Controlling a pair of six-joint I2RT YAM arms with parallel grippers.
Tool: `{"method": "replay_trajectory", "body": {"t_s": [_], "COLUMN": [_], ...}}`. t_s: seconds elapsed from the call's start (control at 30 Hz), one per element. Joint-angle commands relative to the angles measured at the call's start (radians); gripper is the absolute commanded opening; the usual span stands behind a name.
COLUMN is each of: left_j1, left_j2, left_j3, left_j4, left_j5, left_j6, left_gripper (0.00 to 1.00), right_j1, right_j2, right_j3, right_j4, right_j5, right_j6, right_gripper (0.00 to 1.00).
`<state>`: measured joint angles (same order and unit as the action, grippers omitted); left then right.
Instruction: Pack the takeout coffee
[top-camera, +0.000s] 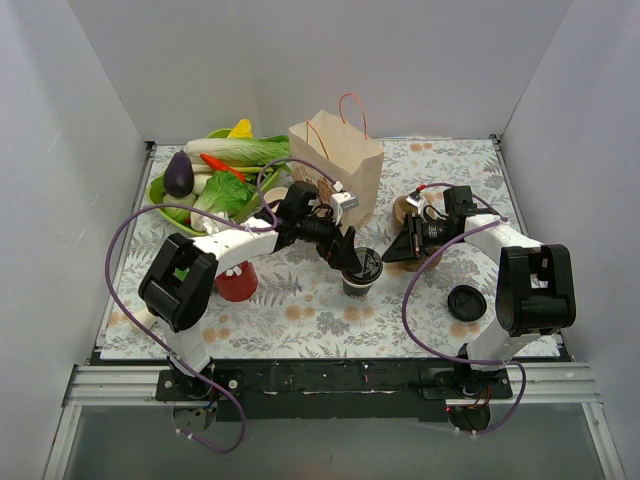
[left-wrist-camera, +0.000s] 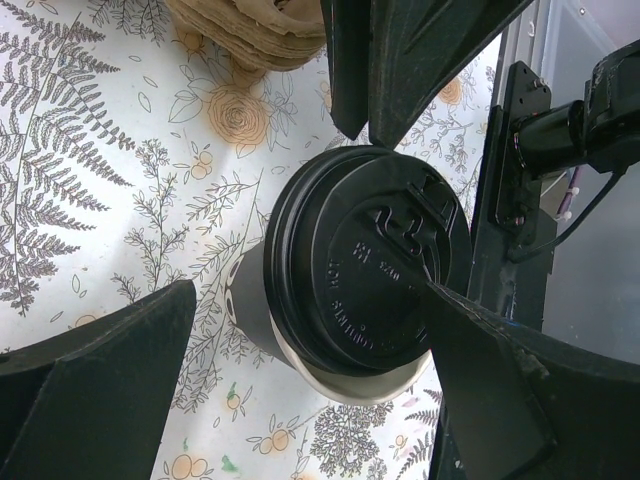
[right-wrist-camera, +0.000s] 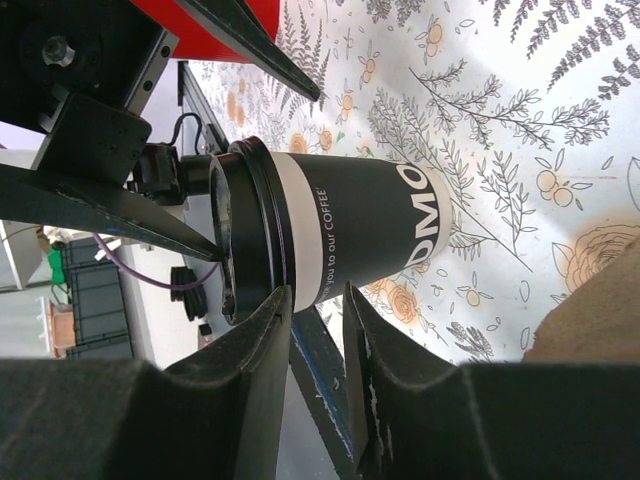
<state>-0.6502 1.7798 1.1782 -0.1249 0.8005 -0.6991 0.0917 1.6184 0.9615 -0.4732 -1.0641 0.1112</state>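
The takeout coffee (top-camera: 362, 272) stands upright at the table (top-camera: 300, 318) centre. The left pincer (left-wrist-camera: 310, 290) straddles it, released wide; the right pincer (right-wrist-camera: 317, 295), slightly parted, holds nothing beside it.

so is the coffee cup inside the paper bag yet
No, the lidded coffee cup stands upright on the table in front of the paper bag, outside it.

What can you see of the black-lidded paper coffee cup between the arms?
The dark paper cup with white band, white lettering and embossed round black plastic lid stands upright on the floral tablecloth. The left gripper has open fingers straddling the lid; one tip looks to reach its rim. The right gripper has fingers beside it, not gripping.
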Motion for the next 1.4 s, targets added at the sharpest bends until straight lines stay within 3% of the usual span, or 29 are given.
{"method": "replay_trajectory", "body": {"t_s": [0.0, 1.37], "left_j1": [0.0, 0.001], "left_j2": [-0.026, -0.112], "left_j3": [0.028, -0.023], "left_j4": [0.014, -0.005], "left_j5": [-0.007, -0.08], "left_j6": [-0.007, 0.024], "left_gripper": [0.97, 0.98], "right_j1": [0.009, 0.111], "right_j2": [-0.031, -0.077], "right_j3": [0.037, 0.111], "right_j4": [-0.038, -0.091], "right_j5": [0.029, 0.193], "right_j6": [-0.062, -0.108], "right_gripper": [0.35, 0.36]}}
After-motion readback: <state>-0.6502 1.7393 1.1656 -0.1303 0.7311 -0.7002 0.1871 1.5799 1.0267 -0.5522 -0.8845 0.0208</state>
